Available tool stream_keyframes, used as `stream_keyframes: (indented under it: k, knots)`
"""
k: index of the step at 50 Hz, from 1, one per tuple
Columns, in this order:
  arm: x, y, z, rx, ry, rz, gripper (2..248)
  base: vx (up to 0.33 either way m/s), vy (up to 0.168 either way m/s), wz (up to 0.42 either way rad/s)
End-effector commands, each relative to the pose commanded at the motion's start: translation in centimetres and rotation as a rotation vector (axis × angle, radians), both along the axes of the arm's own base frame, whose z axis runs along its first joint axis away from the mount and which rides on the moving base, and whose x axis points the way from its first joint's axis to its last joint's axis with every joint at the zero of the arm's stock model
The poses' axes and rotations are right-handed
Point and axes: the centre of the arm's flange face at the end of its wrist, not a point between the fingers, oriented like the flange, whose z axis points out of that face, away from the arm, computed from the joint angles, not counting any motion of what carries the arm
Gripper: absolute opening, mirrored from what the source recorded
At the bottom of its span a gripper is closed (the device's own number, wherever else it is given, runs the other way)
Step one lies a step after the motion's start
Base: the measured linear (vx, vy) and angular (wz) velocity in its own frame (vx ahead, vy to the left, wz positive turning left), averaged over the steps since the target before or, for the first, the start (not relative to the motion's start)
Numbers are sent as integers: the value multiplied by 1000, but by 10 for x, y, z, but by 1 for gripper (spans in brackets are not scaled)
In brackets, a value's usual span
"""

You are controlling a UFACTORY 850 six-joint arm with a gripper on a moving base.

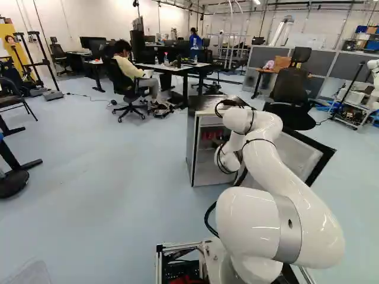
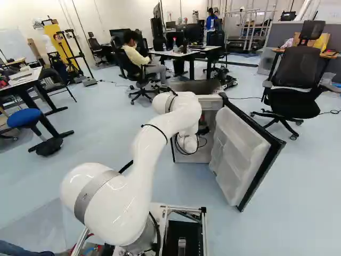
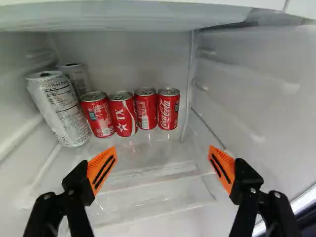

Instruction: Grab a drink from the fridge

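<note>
In the left base view the gripper (image 1: pixel 228 139) reaches into the open fridge (image 1: pixel 208 174), mostly hidden by my arm. The wrist view shows the gripper (image 3: pixel 162 167) open, nothing between its orange pads. Ahead of it, several small red cans stand upright in a row on the shelf: one (image 3: pixel 98 116), a second (image 3: pixel 123 116), a third (image 3: pixel 146 109) and a fourth (image 3: pixel 168 109). Beside the row, against the side wall, are two taller white cans, a nearer one (image 3: pixel 59 109) and one behind (image 3: pixel 76 79). The fridge door (image 2: pixel 242 154) stands wide open.
Fridge walls (image 3: pixel 252 84) flank the gripper, with a panel (image 3: pixel 123 15) above the cans. An office chair (image 2: pixel 295 80) stands beyond the door. Desks (image 1: pixel 183 68) are farther back. Another robot (image 1: pixel 374 74) shows at the far right of the left base view.
</note>
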Motion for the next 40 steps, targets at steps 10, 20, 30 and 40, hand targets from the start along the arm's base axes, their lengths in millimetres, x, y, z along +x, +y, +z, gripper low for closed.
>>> stream_keyframes:
  k: [10,20,30,40]
  knots:
    - [6,0,-5,-1,11,2,247,0,0,0]
    - [12,-2,-9,-2,15,3,247,0,0,0]
    - [16,-4,-12,-6,8,2,247,0,0,0]
    - [21,-8,-14,-10,-3,-2,247,0,0,0]
